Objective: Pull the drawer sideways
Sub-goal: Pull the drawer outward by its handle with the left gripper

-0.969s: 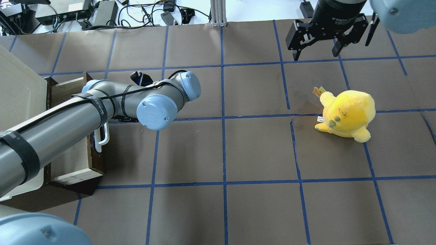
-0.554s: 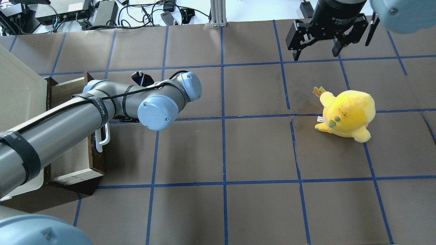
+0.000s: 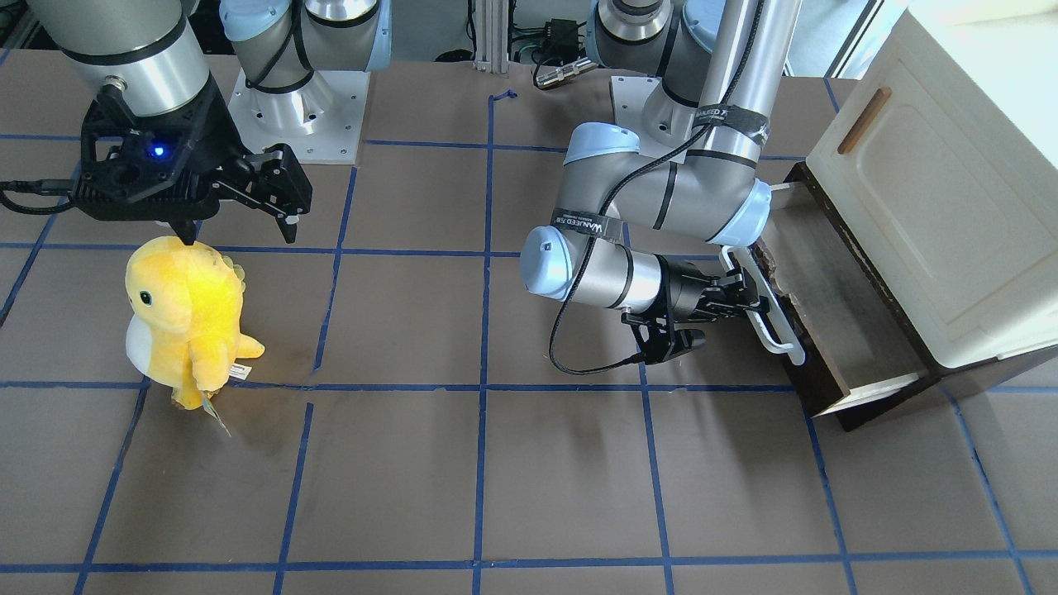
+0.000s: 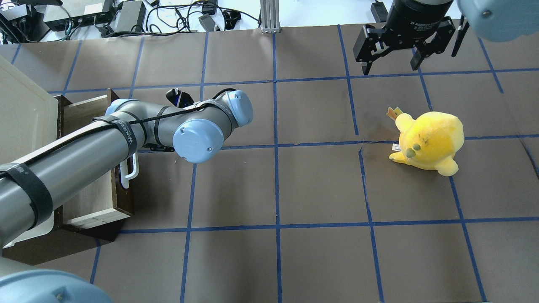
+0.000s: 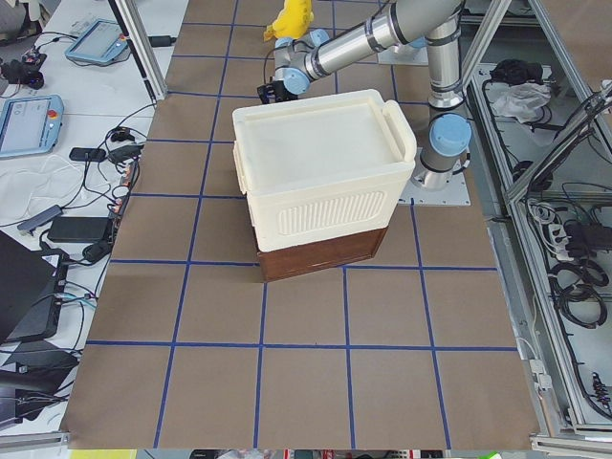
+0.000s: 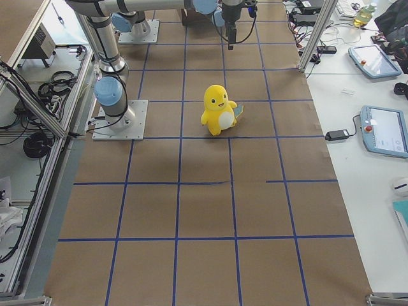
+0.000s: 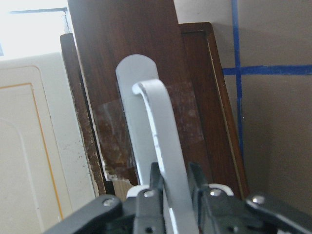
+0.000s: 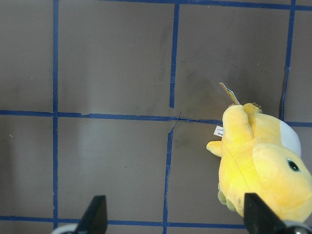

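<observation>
The dark brown drawer (image 3: pixel 835 306) stands partly pulled out from under the cream-white cabinet (image 3: pixel 934 207). Its pale inside shows in the overhead view (image 4: pixel 90 198). The white bar handle (image 3: pixel 773 318) runs along its front. My left gripper (image 3: pixel 740 302) is shut on that handle. In the left wrist view the fingers (image 7: pixel 155 187) clamp the handle (image 7: pixel 161 141) from both sides. In the overhead view the arm hides this gripper, and only the handle's end (image 4: pixel 128 172) shows. My right gripper (image 4: pixel 389 63) is open and empty, hovering far from the drawer.
A yellow plush toy (image 4: pixel 427 141) sits on the brown mat under and near my right gripper, and shows in the right wrist view (image 8: pixel 263 165). Blue tape lines grid the mat. Cables and boxes lie beyond the table's far edge (image 4: pixel 126 17).
My left arm has moved slightly to the right with the handle in its grip, and the drawer front has slid a little further out from the cabinet. The right arm has not moved.
</observation>
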